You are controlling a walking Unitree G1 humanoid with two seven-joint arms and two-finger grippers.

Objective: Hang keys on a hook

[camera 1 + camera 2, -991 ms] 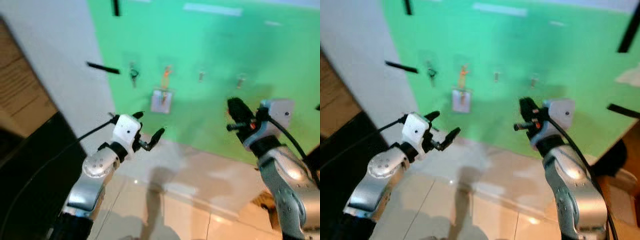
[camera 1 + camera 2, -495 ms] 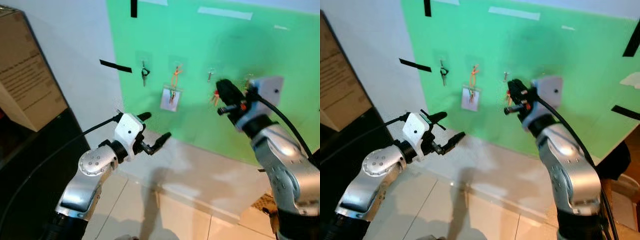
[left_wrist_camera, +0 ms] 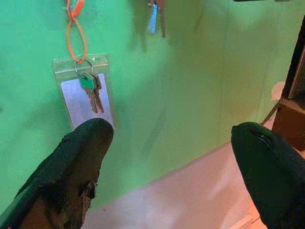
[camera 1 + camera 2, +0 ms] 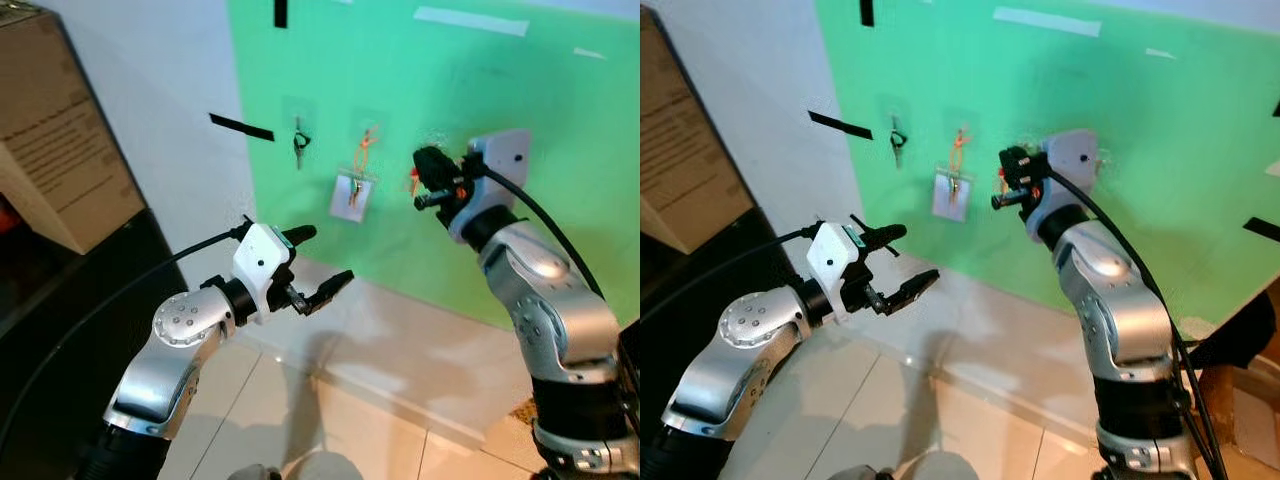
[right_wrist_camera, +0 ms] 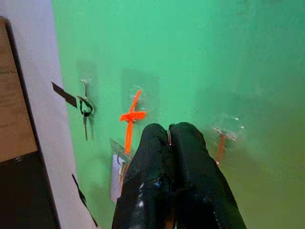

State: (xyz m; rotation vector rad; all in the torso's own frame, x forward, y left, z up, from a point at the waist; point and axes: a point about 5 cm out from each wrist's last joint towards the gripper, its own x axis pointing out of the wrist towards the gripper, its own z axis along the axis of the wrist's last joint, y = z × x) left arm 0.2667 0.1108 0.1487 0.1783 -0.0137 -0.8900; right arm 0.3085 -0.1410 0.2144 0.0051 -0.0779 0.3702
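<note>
Keys (image 5: 167, 137) are pinched in your right gripper (image 4: 424, 182), jaws closed on their ring, right at the green board (image 4: 560, 120) beside a hook (image 5: 228, 132) but not hung yet, while your left gripper (image 4: 322, 262) waits open.

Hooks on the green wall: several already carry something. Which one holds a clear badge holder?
The second loaded hook from the left: an orange loop hangs there with the clear badge holder and a green-headed key. The hook left of it carries only dark keys.
</note>
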